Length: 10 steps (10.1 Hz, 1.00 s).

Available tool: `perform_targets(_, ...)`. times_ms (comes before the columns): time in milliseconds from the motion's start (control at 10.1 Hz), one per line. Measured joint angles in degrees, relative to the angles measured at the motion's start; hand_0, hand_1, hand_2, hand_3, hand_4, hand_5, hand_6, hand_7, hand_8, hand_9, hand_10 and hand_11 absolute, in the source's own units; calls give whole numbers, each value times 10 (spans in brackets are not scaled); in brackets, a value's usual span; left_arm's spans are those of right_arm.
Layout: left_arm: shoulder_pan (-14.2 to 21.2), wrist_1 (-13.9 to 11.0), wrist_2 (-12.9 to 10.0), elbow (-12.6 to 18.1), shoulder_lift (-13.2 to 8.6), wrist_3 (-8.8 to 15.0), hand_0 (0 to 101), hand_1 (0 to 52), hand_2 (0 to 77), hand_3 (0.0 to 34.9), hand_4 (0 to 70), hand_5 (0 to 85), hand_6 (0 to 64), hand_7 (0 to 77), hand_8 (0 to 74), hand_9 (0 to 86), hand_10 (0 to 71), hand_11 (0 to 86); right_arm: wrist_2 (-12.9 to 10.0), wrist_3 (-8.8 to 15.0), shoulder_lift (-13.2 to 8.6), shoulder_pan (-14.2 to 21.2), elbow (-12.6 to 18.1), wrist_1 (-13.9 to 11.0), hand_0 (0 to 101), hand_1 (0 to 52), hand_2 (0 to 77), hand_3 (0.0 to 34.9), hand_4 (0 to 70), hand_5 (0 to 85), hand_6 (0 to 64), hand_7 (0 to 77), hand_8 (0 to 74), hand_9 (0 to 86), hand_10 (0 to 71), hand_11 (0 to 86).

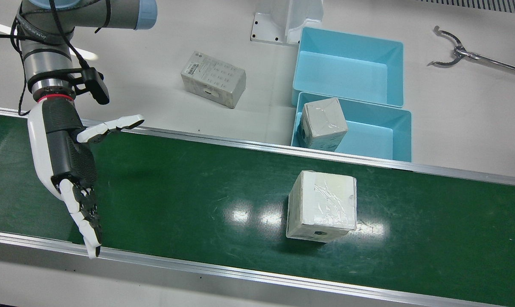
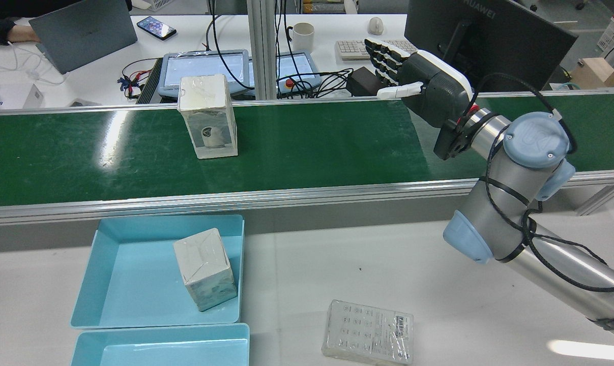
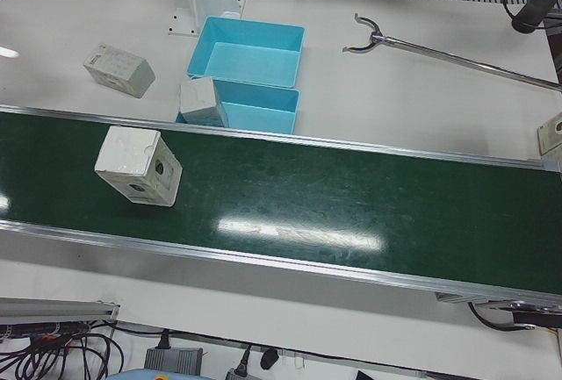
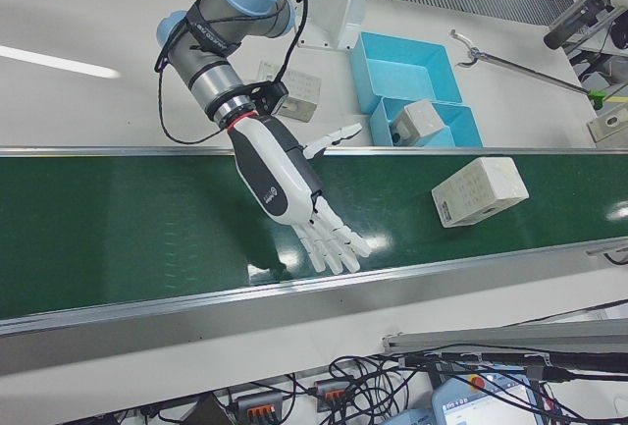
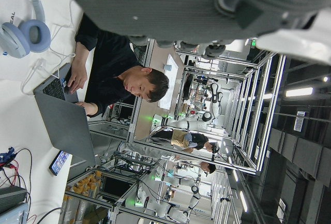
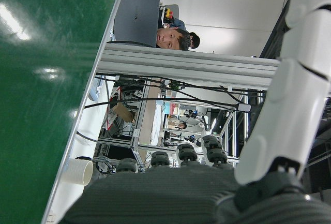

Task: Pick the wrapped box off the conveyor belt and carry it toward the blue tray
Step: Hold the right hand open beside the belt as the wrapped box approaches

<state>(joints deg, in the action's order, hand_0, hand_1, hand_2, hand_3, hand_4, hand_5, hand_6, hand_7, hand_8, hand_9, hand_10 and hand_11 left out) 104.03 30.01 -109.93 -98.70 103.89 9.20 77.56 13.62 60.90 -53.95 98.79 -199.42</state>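
A green conveyor belt runs across the station, and on it stands the wrapped box, a pale, blocky carton sheathed in clear glossy film with a small round picture on one side. It sits alone on the belt, just across the belt's rail from the blue tray, which already holds another wrapped carton. A 2nd blue tray lies just behind the 1st, and a flat film-wrapped pack rests on the white table nearby. The right hand hovers over the belt well apart from the box, palm flat, fingers spread straight and thumb held out to the side, holding nothing. The left hand shows only as a blurred edge in its own camera, so whether it is spread or closed cannot be told; it seems to be raised well away from the table. The box looks stiff and square-edged, likely light for its bulk, and the film looks slick and wrinkled, so fingertips may slide on it. A firm hold would probably come from pressing the 2 opposite flat side faces, thumb on one and fingers on the other, low enough that the tall box does not tip. Squeezing too hard could dent the carton.
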Motion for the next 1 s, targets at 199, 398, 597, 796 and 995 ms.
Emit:
perform_targets(199,0,0,0,0,0,0,0,0,5,0,0,11,0,0,0,0,0,0,-7,-1,-3,10,-20,13,418,87,93,73,16,82,0,5,22,16,5,16)
perform_targets(398,0,0,0,0,0,0,0,0,11,0,0,11,0,0,0,0,5,0,-14,-1,-7,23,-25,17,423,87,98,90,11,71,0,0,22,16,5,16)
perform_targets(597,0,0,0,0,0,0,0,0,11,0,0,11,0,0,0,0,0,0,-18,-1,-10,32,-26,17,423,87,93,91,11,71,0,0,22,16,0,16)
perform_targets(796,0,0,0,0,0,0,0,0,11,0,0,11,0,5,0,0,0,0,-19,-2,-9,33,-26,18,424,87,93,78,11,71,0,5,22,16,5,16)
perform_targets(995,0,0,0,0,0,0,0,0,5,0,0,11,0,5,0,0,0,0,-20,-2,-8,33,-25,18,424,87,93,79,11,71,0,0,22,16,0,16)
